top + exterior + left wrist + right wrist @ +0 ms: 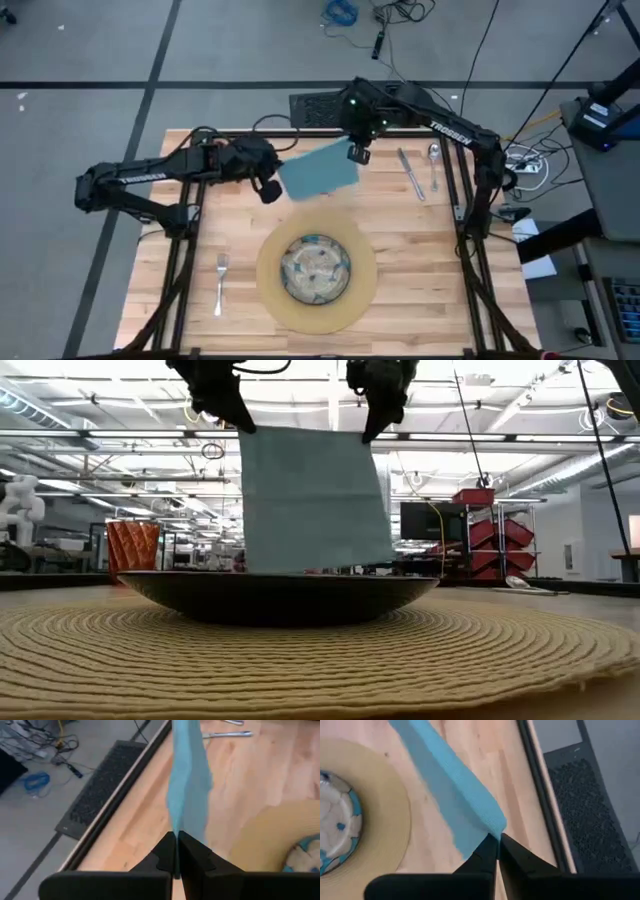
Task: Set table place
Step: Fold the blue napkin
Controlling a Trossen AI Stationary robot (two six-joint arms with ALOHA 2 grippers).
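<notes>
Napkin (318,170) hanging between left pincer (268,190) and right pincer (357,153), both clamped on it, arms lettered TROSSEN

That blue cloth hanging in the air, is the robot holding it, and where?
Yes. Both grippers hold the teal napkin: the left gripper and the right gripper each pinch one top corner, so it hangs spread above the table.

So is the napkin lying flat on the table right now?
No, the low view shows the teal napkin hanging in the air, pinched at its top corners by the left gripper and the right gripper.
</notes>
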